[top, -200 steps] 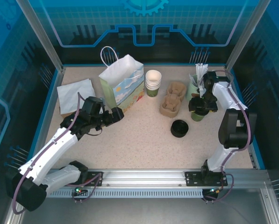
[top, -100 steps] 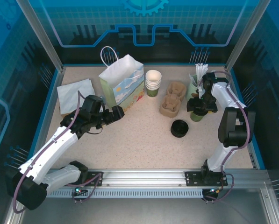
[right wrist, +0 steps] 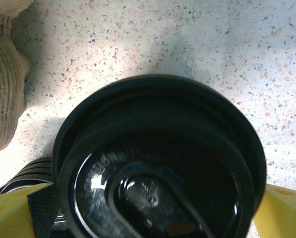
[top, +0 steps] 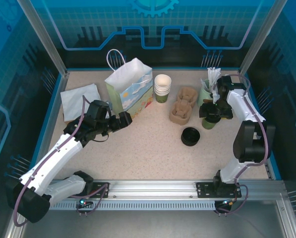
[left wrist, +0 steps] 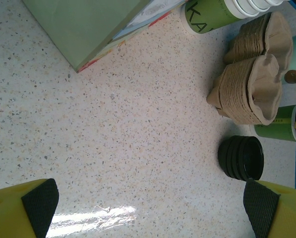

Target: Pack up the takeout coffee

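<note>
The right claw (top: 210,111) has spread wider astride the lidded cup (right wrist: 157,163) near the right edge of the bench (top: 148,148). The left claw (top: 123,120) gapes beside the paper bag (top: 130,87). The cup looks capped; carrier (top: 183,105) and bagging remain.

Overhead looks down; wrist cameras hug table (left wrist: 113,148).

The green cup (left wrist: 207,12) at the top of the left wrist view has big black letters on its side — they look like "KA", and the rest is cut off. The black lid (right wrist: 157,163) has small raised marks — too blurry to read.
</note>
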Tool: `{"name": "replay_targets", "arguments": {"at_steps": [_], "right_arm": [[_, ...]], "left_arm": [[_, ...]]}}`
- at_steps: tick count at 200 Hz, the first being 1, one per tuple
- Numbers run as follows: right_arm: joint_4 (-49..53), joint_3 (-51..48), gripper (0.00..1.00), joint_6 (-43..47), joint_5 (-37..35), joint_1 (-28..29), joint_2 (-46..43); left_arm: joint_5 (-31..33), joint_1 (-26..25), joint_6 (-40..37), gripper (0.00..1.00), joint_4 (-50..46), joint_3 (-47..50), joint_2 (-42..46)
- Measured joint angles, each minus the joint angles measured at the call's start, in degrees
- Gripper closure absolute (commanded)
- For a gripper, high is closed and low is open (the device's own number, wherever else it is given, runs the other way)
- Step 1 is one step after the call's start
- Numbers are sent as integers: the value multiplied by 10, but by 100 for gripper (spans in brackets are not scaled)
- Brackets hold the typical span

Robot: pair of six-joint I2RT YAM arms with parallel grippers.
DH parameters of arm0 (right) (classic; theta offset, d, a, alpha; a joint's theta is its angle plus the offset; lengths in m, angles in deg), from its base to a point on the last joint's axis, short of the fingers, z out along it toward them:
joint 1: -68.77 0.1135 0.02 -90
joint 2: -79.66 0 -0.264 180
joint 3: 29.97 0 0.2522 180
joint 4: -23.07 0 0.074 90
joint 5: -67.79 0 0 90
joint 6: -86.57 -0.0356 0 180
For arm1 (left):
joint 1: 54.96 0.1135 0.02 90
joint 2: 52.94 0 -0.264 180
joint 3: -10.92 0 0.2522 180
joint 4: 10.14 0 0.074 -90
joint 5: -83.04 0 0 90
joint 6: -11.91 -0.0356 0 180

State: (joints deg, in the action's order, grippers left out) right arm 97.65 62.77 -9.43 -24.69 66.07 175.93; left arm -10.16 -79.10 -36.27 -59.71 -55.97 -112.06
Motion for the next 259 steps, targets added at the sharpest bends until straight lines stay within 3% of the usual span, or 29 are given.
{"name": "replay_targets", "arguments": {"at_steps": [131, 165, 216, 259], "right_arm": [[40, 2, 0, -20, 35, -1, -173], [37, 5, 2, -34, 98, -2, -230], [-75, -90, 5, -124, 284, 0, -338], [-118, -141, 6, -166, 324, 25, -353]], "left_arm": [[0, 2, -4, 1, -19, -19, 3], [0, 4, -17, 1, -32, -41, 14], [15, 4, -34, 1, -72, -88, 27], [28, 7, -54, 1, -119, -145, 23]]}}
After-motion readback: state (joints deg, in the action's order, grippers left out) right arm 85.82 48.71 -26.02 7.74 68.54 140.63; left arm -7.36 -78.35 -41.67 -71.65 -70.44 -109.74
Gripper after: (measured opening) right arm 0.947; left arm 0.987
